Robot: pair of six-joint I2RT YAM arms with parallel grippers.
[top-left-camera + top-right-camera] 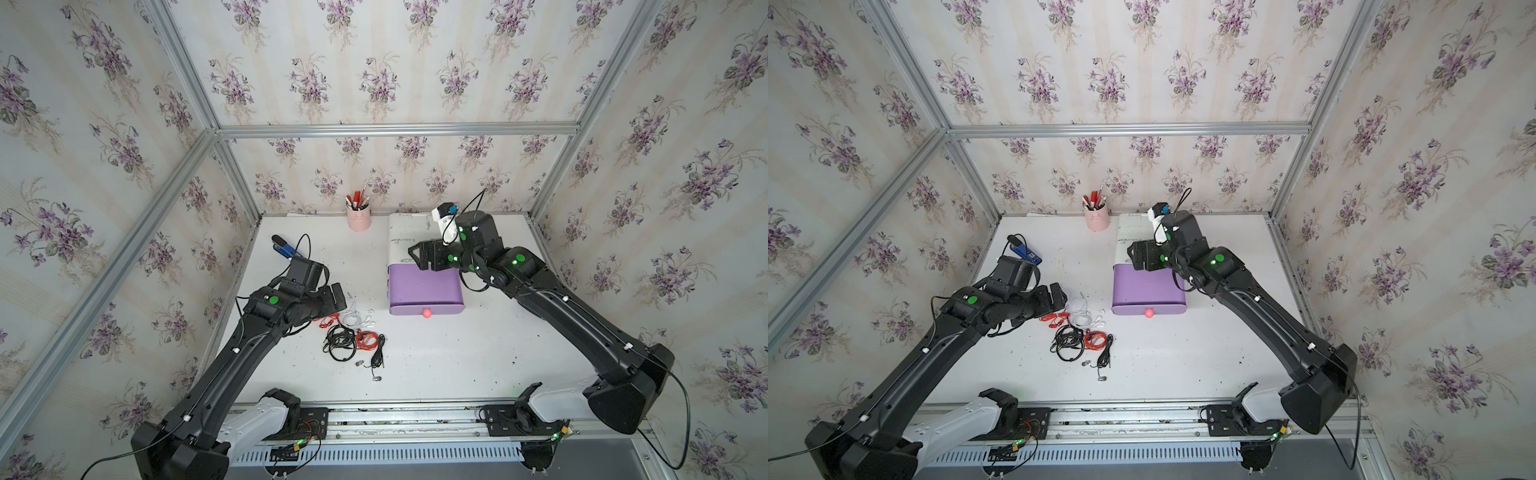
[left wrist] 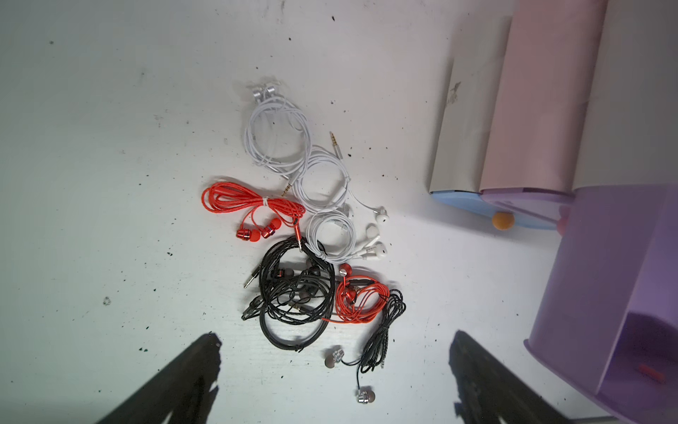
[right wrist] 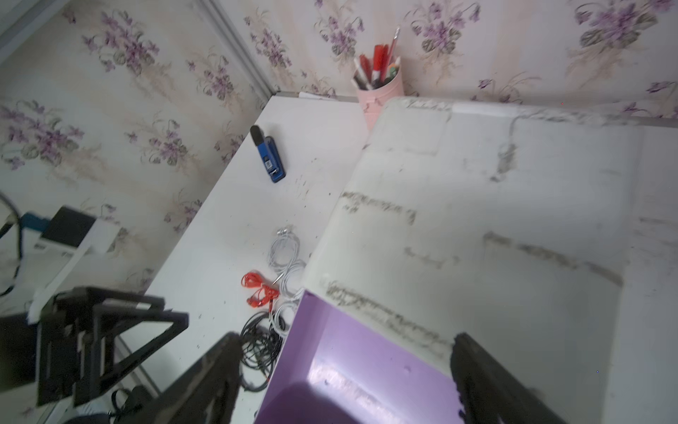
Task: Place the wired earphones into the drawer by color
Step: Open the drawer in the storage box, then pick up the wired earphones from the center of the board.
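White tabletop point(image 1: 457, 353): white, red-orange, black wired earphones point(image 2: 293, 293) heaped near pulled-out purple plastic drawer point(image 1: 424, 286). Left gripper point(image 2: 335, 337) over heap, right gripper point(image 3: 346, 339) over drawer; both released, empty. Pinch one outlying coil; lift slowly.

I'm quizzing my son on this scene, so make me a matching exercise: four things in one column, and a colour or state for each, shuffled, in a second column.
Things:
1. pen cup
2. stapler
3. top drawer
4. left gripper

Colour or state:
A. pulled out
B. open, beside the earphones
C. pink, upright
D. blue, lying flat

Pairs: 1-C, 2-D, 3-A, 4-B
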